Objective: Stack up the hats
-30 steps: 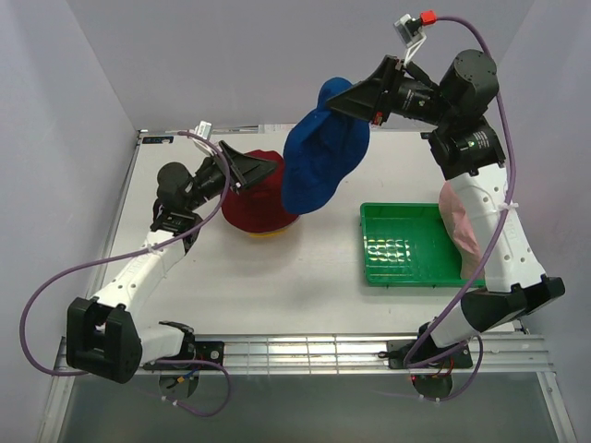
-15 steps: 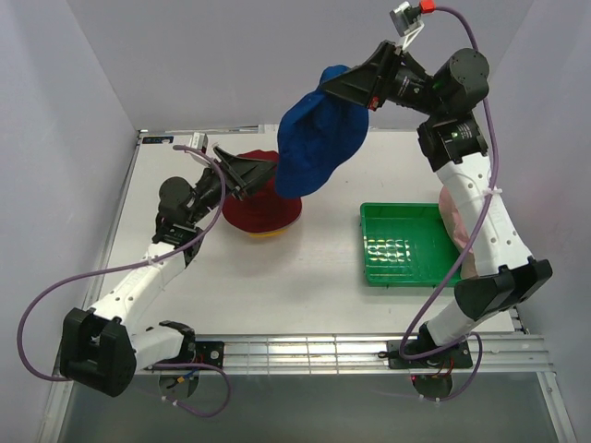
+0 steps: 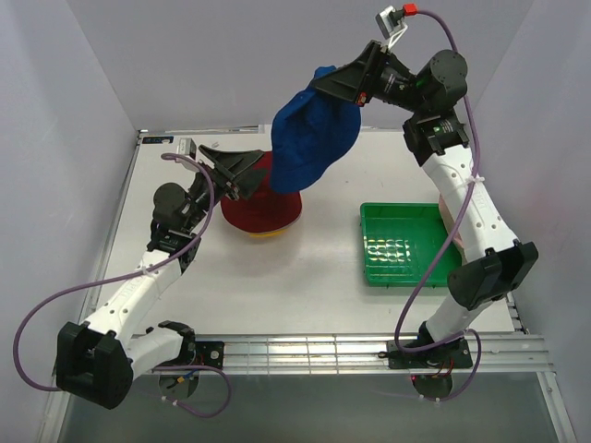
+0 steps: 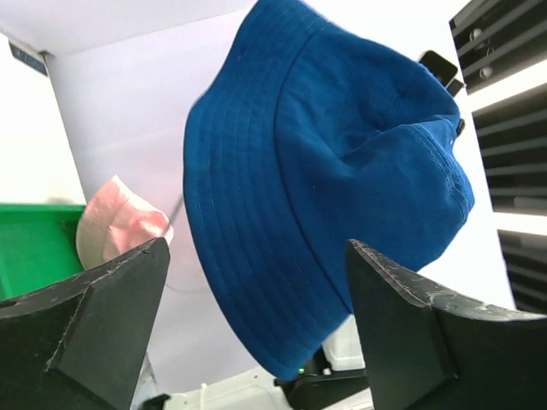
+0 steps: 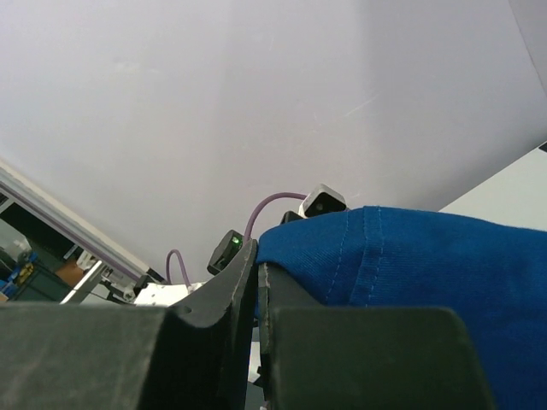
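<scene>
Pale lilac walls close in a white table. High above its far edge the right gripper is pinched tight on the crown of the royal blue bucket hat, jaws closed on a fold of cloth with no gap between them. From that pinch the hat hangs free in the air, its long axis sloping down and toward the robot's left. In the overhead view its lower edge overlaps the dark red hat, though how far above it hangs cannot be told from there. The dark red hat sits crown-up on the table with a yellow brim showing under its near edge, so a pile is already begun. Just beside that pile, on its left, the left gripper has its jaws spread wide and empty, tilted up at the hanging hat. It is the nearer arm to the pile, while the right arm alone carries the load. The coming move is probably a lowering down and leftward onto the red crown. The left wrist view shows what the overhead one does not: the blue hat's stitched brim and crown hang clear of both fingers, and the pink hat lies beyond, by the green tray. The right wrist view gives only the clamped seam. No grey hat shows.
</scene>
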Robot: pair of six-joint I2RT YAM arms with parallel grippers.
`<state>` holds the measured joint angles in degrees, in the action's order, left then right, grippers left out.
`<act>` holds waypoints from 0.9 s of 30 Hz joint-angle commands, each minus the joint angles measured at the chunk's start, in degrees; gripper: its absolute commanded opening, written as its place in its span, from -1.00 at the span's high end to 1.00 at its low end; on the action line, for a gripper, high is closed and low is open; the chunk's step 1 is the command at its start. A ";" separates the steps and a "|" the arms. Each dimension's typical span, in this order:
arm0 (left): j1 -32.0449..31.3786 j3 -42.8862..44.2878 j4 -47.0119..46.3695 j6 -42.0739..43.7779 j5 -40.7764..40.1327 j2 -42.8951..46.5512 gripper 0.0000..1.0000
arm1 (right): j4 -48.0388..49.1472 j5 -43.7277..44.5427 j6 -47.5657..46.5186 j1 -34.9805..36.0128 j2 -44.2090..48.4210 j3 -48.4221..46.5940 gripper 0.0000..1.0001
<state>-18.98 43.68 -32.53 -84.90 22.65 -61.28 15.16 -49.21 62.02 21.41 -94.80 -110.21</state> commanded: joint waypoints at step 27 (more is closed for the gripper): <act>-3.08 -2.46 4.85 -13.80 -4.90 3.88 -0.85 | 6.81 2.01 1.79 1.53 -1.87 -1.67 0.84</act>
<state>-21.58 40.86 -26.57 -97.51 19.16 -57.98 17.85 -47.94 63.68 22.55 -96.92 -110.30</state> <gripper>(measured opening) 0.935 0.080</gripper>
